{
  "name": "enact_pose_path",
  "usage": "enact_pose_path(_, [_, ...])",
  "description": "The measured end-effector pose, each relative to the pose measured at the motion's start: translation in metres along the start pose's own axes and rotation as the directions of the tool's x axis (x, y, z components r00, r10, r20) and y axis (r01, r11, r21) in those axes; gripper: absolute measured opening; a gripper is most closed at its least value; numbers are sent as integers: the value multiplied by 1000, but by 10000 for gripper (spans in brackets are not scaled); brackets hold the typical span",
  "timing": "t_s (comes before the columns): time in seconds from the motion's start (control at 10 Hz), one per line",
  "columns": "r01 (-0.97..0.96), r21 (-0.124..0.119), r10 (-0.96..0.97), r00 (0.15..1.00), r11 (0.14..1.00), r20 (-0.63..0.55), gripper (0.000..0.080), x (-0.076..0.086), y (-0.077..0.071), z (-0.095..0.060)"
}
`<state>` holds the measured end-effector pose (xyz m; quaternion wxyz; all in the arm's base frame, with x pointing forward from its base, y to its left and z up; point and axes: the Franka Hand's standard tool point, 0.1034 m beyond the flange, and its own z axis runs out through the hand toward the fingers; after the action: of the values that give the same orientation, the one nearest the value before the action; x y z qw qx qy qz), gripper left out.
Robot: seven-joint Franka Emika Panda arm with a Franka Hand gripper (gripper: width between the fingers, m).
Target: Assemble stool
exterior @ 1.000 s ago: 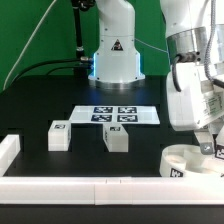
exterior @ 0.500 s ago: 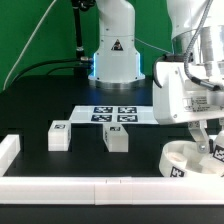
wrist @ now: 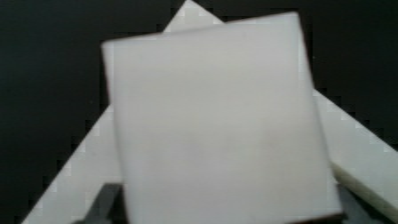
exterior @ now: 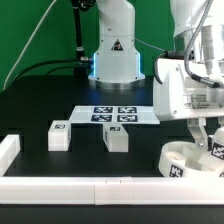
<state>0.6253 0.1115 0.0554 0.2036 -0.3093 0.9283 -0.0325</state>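
Observation:
The round white seat (exterior: 185,158) lies on the black table at the exterior view's right, close to the front border bar. My gripper (exterior: 207,138) hangs over the seat's right side, shut on a white leg block (exterior: 217,150) with its tag showing. The block is just above or touching the seat; I cannot tell which. In the wrist view the held leg (wrist: 214,110) fills most of the picture between my gripper's (wrist: 222,205) dark fingers (wrist: 118,200). Two more tagged legs (exterior: 58,135) (exterior: 116,138) stand on the table at the left.
The marker board (exterior: 115,115) lies flat behind the two loose legs. A long white border bar (exterior: 90,187) runs along the front and a short one (exterior: 8,152) stands at the left. The arm's base (exterior: 115,60) stands at the back.
My wrist has turned above the seat. The seat has tipped up a little; the two loose legs have not moved.

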Motion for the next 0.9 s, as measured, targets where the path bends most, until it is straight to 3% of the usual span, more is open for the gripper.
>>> enact_pose_path(0.1, [18, -2, -18, 1000, 1000, 2, 578, -1, 1, -1])
enact_pose_path(0.2, [45, -4, -45, 999, 999, 11, 578, -5, 3, -5])
enact_pose_path(0.3, [81, -3, -81, 997, 997, 20, 627, -9, 2, -10])
enact_pose_path(0.4, [127, 5, -127, 991, 992, 37, 627, -15, -1, -20])
enact_pose_path(0.6, [268, 45, -271, 960, 962, 71, 649, -27, -15, -50])
enact_pose_path(0.7, [301, 56, -305, 949, 952, 78, 649, -30, -20, -55])
enact_pose_path(0.9, [303, 49, -306, 950, 952, 70, 649, -27, -17, -50])
